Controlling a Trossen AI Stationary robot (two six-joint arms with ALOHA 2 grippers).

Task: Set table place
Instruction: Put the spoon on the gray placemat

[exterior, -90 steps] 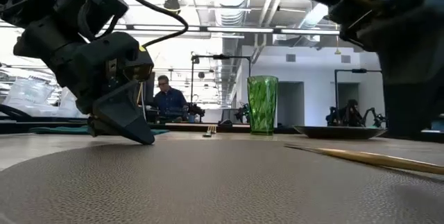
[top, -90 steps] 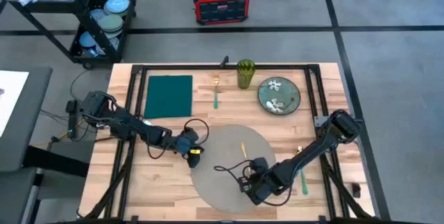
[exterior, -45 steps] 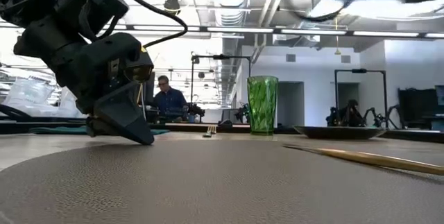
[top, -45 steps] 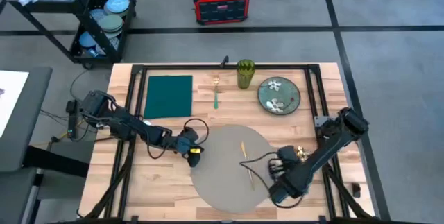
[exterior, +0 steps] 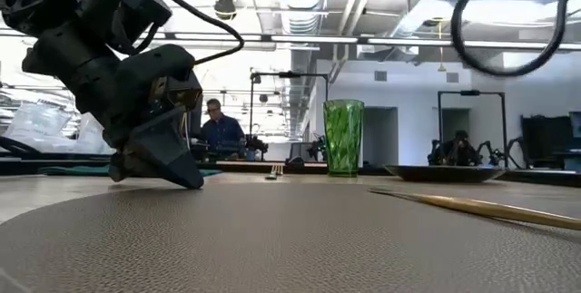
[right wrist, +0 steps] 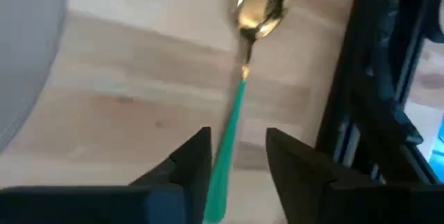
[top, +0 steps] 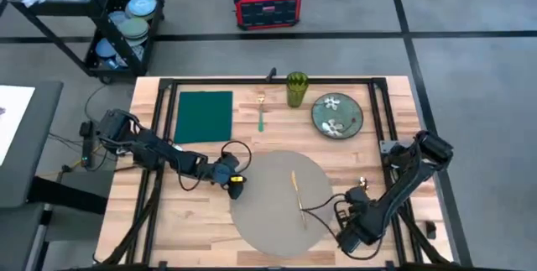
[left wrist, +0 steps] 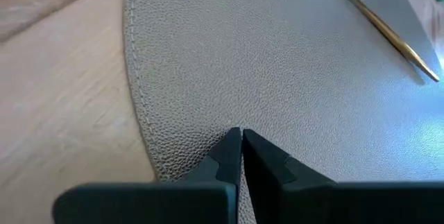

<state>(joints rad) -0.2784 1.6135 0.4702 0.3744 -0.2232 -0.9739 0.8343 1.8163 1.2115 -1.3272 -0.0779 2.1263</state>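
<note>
We see the right gripper (right wrist: 236, 161), jaws apart, hovering near the table's (top: 201, 212) right front edge over one green-handled spoon (right wrist: 239, 92), whose long axis runs straight between them. The left gripper (left wrist: 241, 144), jaws together, presses the left rim of the one placemat (top: 268, 212) at the table's front centre.

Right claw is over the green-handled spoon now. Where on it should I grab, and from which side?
Take the spoon by its slim green handle, coming straight down. It lies flat on the table beside the placemat, and the right claw, fingers open, already straddles the handle across its width. The gold bowl is wider, so likely a poorer grip.
</note>
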